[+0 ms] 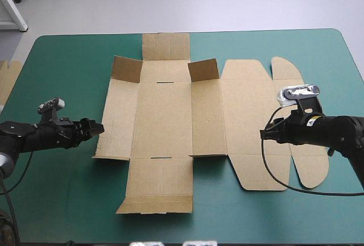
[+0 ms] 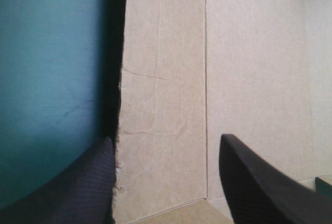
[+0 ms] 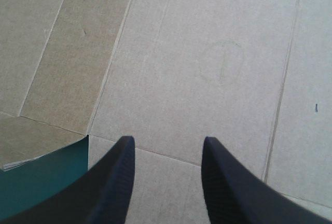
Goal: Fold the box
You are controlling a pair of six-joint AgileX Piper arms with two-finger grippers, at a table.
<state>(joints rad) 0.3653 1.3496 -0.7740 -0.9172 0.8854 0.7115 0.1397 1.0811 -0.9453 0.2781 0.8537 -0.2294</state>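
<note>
The box point(image 1: 165, 115) is a cut sheet of brown board, matt and faintly fibrous. It lies flat on the worktop point(image 1: 239, 212) and spans the stretch between the two sets of jaws. Straight creases divide it into oblong panels. Two small flaps point(image 1: 126, 68) stand up along its far side, and the lid panel point(image 1: 247, 115) ends in two rounded tabs point(image 1: 287, 69).

The left jaws are spread. The box's ragged left edge point(image 2: 120, 130) runs ahead between their black fingers point(image 2: 249, 182), one finger over the teal-green cover and the other over board. A long crease point(image 2: 206, 79) lies just ahead of them.

The right jaws are also spread and hang over the lid panel. Ahead of them are smooth board, parallel creases and a faint round mark point(image 3: 222, 63). Beside one finger, a cut corner of the sheet bares the cover point(image 3: 46, 182).

Open cover shows to the left, right and near side of the sheet. A strip of more board point(image 1: 8, 78) lies at the worktop's left edge, well apart from the left jaws.
</note>
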